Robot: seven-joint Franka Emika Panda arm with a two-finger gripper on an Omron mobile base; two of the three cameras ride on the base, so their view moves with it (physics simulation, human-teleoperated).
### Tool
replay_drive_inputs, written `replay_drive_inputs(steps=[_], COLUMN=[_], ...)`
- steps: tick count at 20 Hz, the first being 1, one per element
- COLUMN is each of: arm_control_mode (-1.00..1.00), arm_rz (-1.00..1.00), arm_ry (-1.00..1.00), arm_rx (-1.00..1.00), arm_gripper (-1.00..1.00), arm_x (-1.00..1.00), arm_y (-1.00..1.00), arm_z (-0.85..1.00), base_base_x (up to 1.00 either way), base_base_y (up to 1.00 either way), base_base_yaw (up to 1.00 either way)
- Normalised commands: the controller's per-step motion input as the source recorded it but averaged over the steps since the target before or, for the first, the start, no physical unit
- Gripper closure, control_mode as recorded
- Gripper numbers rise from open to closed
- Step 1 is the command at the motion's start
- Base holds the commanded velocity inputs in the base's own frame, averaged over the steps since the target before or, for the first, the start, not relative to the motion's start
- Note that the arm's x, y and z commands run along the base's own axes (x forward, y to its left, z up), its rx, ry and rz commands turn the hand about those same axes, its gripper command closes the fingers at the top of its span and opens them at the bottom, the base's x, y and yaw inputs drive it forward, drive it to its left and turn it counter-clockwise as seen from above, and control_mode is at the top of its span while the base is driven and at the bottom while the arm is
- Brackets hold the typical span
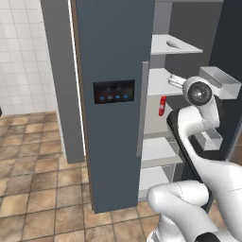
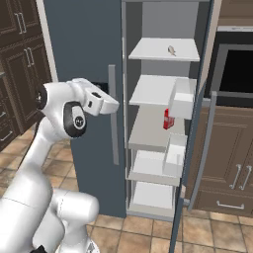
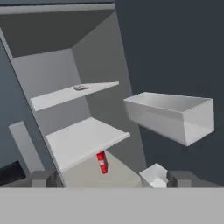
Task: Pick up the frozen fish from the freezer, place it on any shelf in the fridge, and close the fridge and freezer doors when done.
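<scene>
The frozen fish [image 2: 171, 50] [image 1: 172, 44] [image 3: 81, 87] lies on the top pale shelf [image 2: 148, 51] of the open fridge compartment. The plain fridge door [image 2: 195, 148] stands swung out to the right and carries grey bins [image 3: 175, 116]. The freezer door [image 1: 113, 142] with its black blue-lit panel [image 1: 113, 91] is closed. My gripper [image 3: 113, 179] [image 2: 114, 105] hangs open and empty in front of the compartment. It sits below the fish's shelf and well back from it, with its fingertips [image 3: 41, 178] wide apart.
A small red bottle [image 3: 102, 162] [image 2: 168, 119] stands under the second shelf [image 3: 83, 140]. Dark wood cabinets [image 2: 20, 49] flank the unit on the left. An oven [image 2: 237, 64] and drawers [image 2: 232, 173] stand behind the open door. The floor [image 1: 38, 165] is tiled.
</scene>
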Motion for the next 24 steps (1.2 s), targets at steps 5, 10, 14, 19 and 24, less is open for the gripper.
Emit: replay_drive_inputs(steps=[5, 10, 14, 19, 24], arm_control_mode=[-1.0, -1.0, -1.0, -1.0, -1.0], arm_rz=[0.2, 0.22, 0.25, 0.19, 0.22], arm_ry=[0.09, 0.12, 0.1, 0.06, -0.03], arm_rx=[0.17, 0.18, 0.2, 0.21, 0.15], arm_gripper=[-1.0, -1.0, -1.0, -1.0, -1.0], arm_x=[-1.0, -1.0, -1.0, -1.0, -0.43], arm_y=[-0.88, -0.91, -0.98, -1.0, -1.0], arm_z=[0.0, 0.0, 0.0, -0.04, -0.04], base_base_x=[0.0, 0.0, 0.0, 0.0, 0.0], base_base_y=[0.0, 0.0, 0.0, 0.0, 0.0], base_base_yaw=[0.0, 0.0, 0.0, 0.0, 0.0])
